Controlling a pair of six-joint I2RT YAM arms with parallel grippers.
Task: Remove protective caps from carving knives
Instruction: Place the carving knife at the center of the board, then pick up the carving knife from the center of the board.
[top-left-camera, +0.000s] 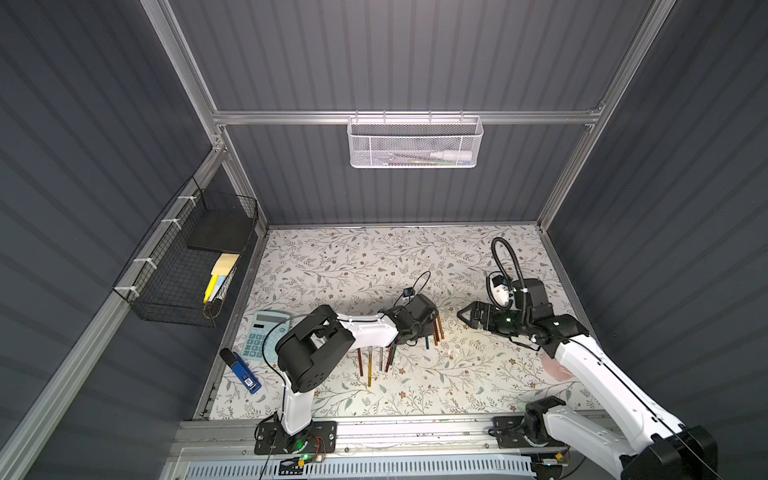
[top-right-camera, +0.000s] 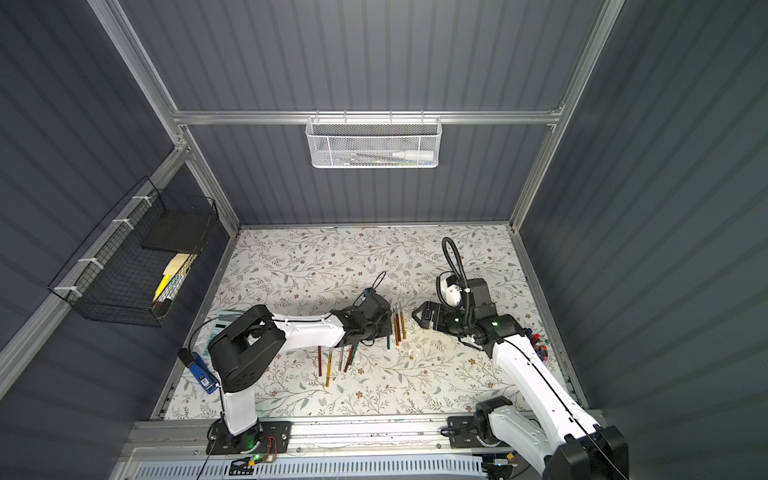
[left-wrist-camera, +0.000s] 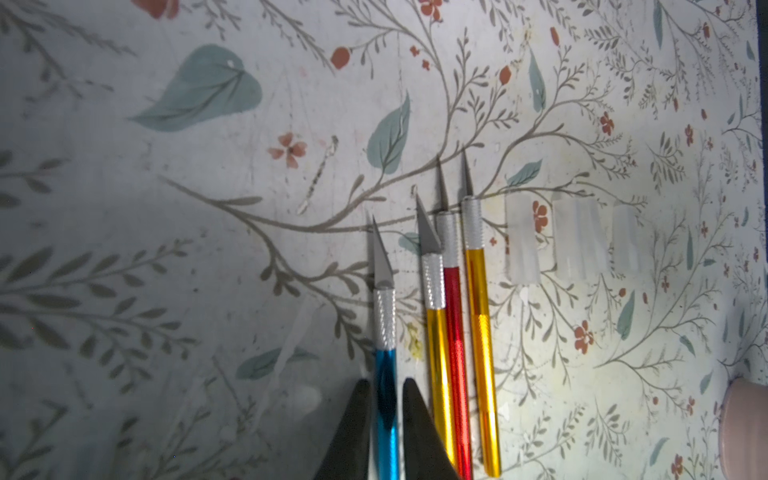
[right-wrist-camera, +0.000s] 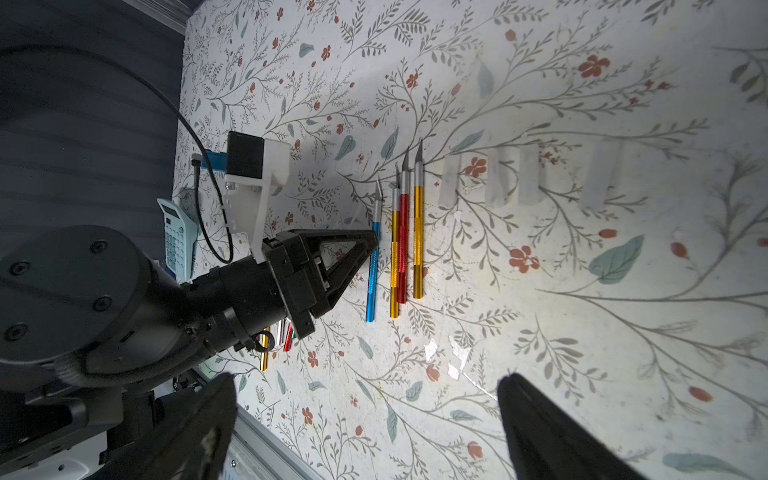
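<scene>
Dark ribbed walls (top-left-camera: 415, 62) enclose a floral tabletop (top-left-camera: 374, 266). The left gripper (left-wrist-camera: 385, 384) narrowly straddles the blue knife (left-wrist-camera: 384, 357) lying there, pinching or not, I cannot tell. Clear caps (left-wrist-camera: 577, 239) lie loose nearby. The right gripper (right-wrist-camera: 366, 376) hangs spread wide.

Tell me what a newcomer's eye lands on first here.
Four bare-bladed carving knives lie side by side on the floral table, bright blue, gold, red and gold. The left gripper straddles the handle of the blue knife. Loose clear caps lie beside the row, and the right gripper hangs wide open nearby.
</scene>
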